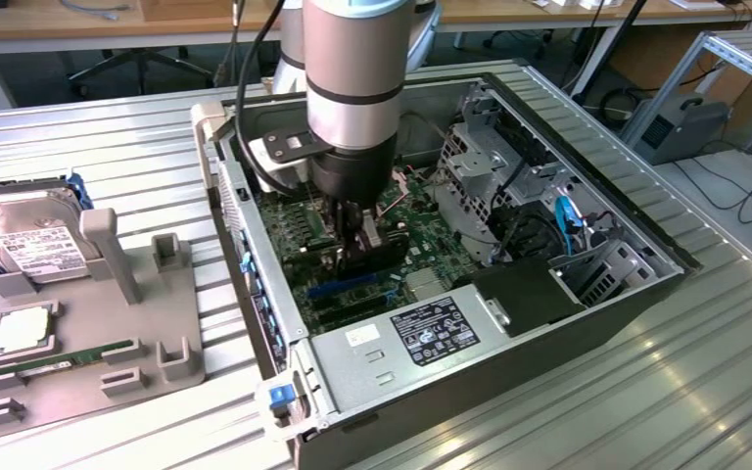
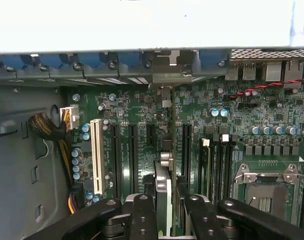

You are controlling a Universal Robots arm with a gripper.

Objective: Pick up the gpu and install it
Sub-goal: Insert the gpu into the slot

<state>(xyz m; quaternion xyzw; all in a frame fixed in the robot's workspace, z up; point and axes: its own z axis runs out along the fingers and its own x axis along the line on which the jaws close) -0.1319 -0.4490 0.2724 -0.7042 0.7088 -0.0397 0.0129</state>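
One gpu [image 2: 163,200], one open computer case [image 1: 611,294], one hard drive [image 1: 30,245] on grey holder tray [image 1: 154,362] beside case. Gpu: thin dark card seen edge-on, upright, silver bracket end, just above motherboard [image 2: 142,115] slots inside case. Arm vertical, reaching down into case; fingers [image 2: 142,215] clamped on gpu.

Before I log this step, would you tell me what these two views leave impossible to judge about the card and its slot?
- Exterior view: the arm and gripper cover most of the gpu; its fan and bracket are hidden.
- Wrist view: the gpu appears edge-on between the fingers; its lower edge is cut off by the frame.
- Either view: whether the card has reached the motherboard slot cannot be told.
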